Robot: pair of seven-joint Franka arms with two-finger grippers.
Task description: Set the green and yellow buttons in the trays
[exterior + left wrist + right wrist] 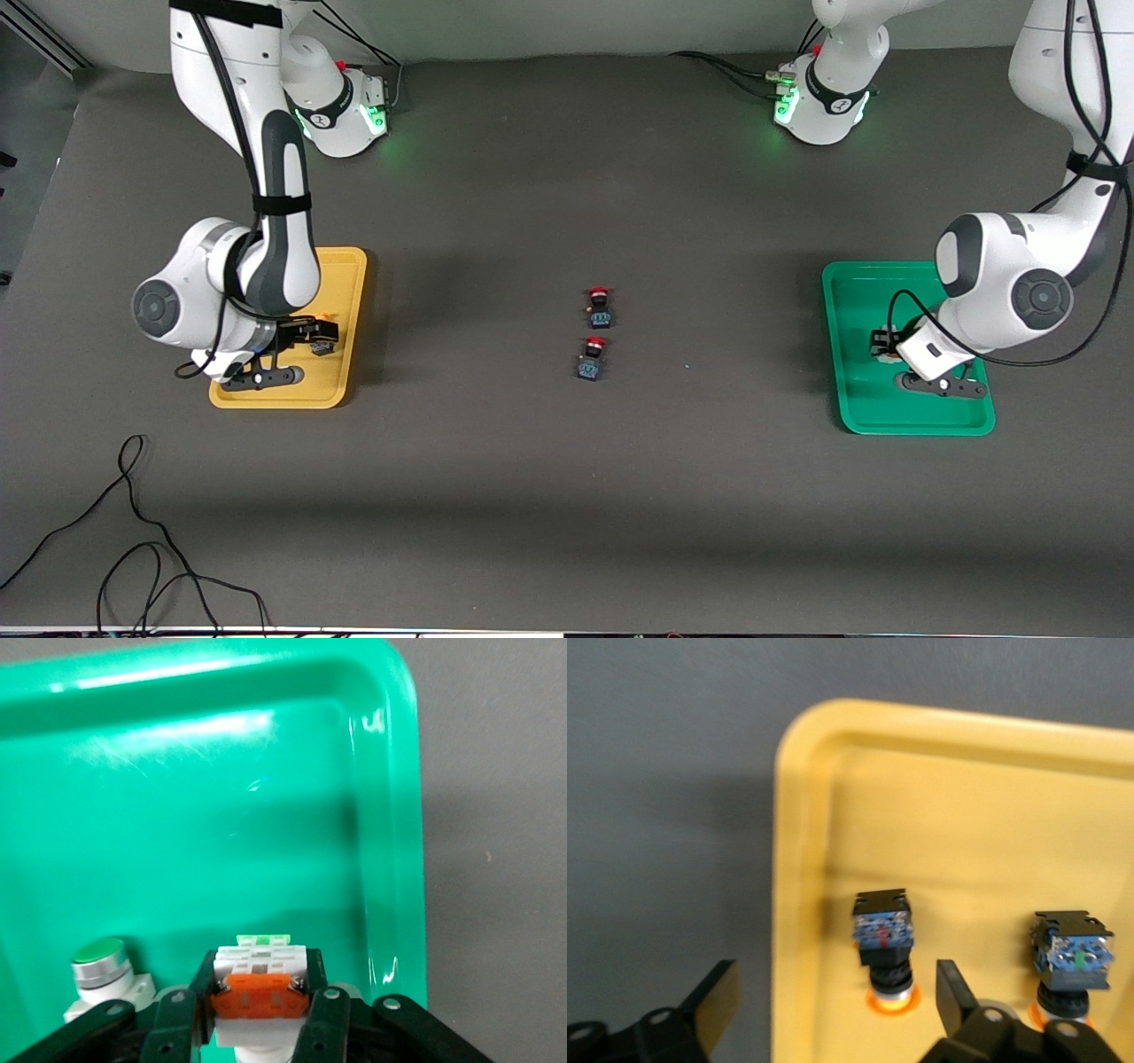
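Over the green tray [266, 815], my left gripper [261, 988] is shut on a white blocky button [261, 970] with an orange face. A second white button with a green cap [97, 964] stands in that tray beside it. My right gripper [833, 992] is open, low over the yellow tray [966, 815]. A black-blue button [883, 939] lies on its side on the tray between its fingers, touching neither finger. Another yellow-capped button [1072, 961] lies on its side in the tray close by. In the front view the left gripper [886, 346] and right gripper [310, 337] hang over their trays.
Two black buttons with red caps [600, 307] [592, 358] lie in the middle of the table, one nearer the front camera than the other. The green tray [855, 292] is at the left arm's end, the yellow tray [350, 292] at the right arm's end. Loose cables [133, 549] lie near the front edge.
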